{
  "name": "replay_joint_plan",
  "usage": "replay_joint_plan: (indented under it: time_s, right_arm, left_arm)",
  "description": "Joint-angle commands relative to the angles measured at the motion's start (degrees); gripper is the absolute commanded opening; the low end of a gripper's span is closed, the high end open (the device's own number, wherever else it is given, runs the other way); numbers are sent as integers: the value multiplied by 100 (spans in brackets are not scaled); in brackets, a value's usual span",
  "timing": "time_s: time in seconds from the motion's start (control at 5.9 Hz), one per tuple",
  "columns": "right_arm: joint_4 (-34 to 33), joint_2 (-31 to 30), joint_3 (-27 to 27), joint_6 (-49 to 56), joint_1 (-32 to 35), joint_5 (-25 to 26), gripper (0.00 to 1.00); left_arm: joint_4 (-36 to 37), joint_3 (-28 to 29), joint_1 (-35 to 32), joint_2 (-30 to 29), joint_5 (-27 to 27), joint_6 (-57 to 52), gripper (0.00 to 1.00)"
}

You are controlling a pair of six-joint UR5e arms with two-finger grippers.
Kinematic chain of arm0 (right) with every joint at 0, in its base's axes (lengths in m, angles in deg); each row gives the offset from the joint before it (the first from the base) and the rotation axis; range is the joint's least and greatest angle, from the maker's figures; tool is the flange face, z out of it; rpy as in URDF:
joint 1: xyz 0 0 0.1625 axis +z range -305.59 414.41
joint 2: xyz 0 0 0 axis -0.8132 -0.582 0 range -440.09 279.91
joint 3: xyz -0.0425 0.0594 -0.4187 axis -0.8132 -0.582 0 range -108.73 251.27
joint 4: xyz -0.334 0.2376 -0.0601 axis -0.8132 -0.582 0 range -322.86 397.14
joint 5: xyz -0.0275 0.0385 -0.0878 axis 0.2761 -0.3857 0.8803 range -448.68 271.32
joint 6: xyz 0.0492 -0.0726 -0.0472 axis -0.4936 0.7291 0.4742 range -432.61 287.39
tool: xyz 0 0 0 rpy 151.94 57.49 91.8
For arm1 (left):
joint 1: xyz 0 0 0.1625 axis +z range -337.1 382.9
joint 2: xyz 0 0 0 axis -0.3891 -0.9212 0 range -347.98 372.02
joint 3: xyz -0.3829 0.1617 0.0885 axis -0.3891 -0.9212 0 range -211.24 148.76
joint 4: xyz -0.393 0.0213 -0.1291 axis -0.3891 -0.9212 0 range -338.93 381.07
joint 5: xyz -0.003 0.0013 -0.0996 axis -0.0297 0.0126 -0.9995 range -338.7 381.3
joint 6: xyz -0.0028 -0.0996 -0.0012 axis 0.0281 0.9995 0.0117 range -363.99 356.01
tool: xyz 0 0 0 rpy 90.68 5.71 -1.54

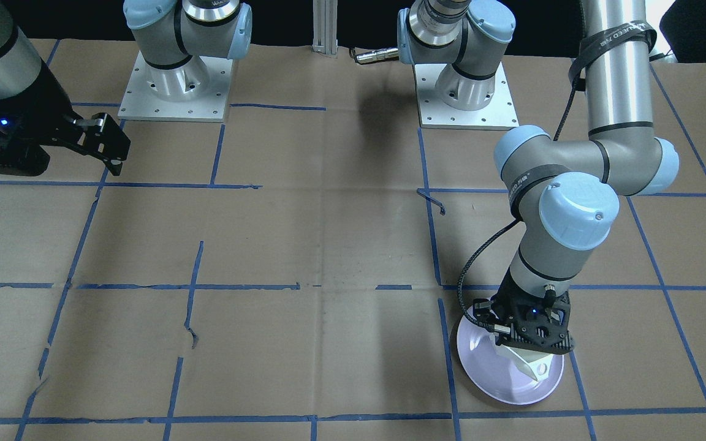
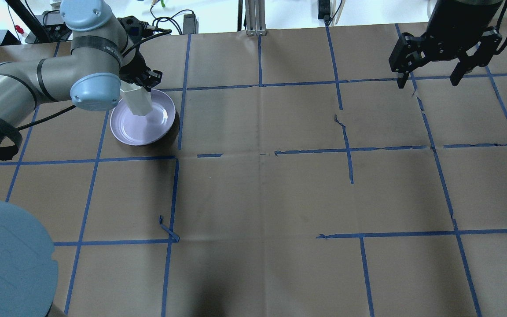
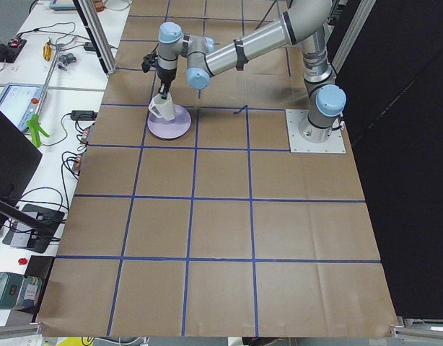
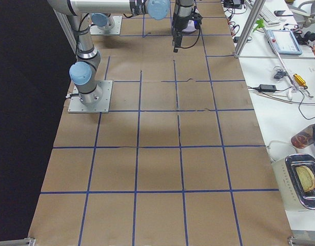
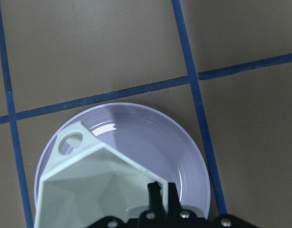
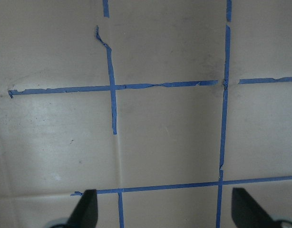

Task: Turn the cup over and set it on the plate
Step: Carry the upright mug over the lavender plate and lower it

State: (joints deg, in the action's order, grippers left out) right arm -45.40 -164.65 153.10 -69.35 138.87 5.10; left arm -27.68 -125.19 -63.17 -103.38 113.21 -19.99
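Note:
The white faceted cup hangs mouth-up and tilted in my left gripper, which is shut on its rim wall. The cup's loop handle points away from the fingers. The cup is over the pale lavender plate, which lies on the table's far left. I cannot tell whether the cup touches the plate. The cup and plate also show in the exterior left view. My right gripper is open and empty, raised over the table's far right.
Brown paper with a blue tape grid covers the table. Both arm bases stand at the robot's side. The right wrist view shows only bare paper and tape between the open fingers.

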Motion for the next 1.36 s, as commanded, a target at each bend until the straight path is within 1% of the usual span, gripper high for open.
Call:
replay_joint_plan:
  time_s: [0.0,0.17,0.34,0.51,0.68,0.85,1.02,1.19]
  right_arm:
    - [1,0,0,0,0,0,100]
    - [-8,0,0,0,0,0,100]
    - [1,0,0,0,0,0,100]
    - [1,0,0,0,0,0,100]
    - [-8,0,0,0,0,0,100]
    - [1,0,0,0,0,0,100]
    - [-8,0,0,0,0,0,100]
    - [-8,0,0,0,0,0,100]
  left_arm:
    - [15,-219,11,-9,81,-87,0]
    - [163,-229,37,-18,81,-139,0]
    - [582,-229,37,-131,90,-131,0]
    - [630,-229,37,-167,107,-131,30]
    - [578,-194,46,-167,116,-123,74]
    - [203,-46,72,-89,116,-122,99]
    - [-375,182,90,34,281,-122,99]
    - [-1407,532,90,409,344,-122,99]
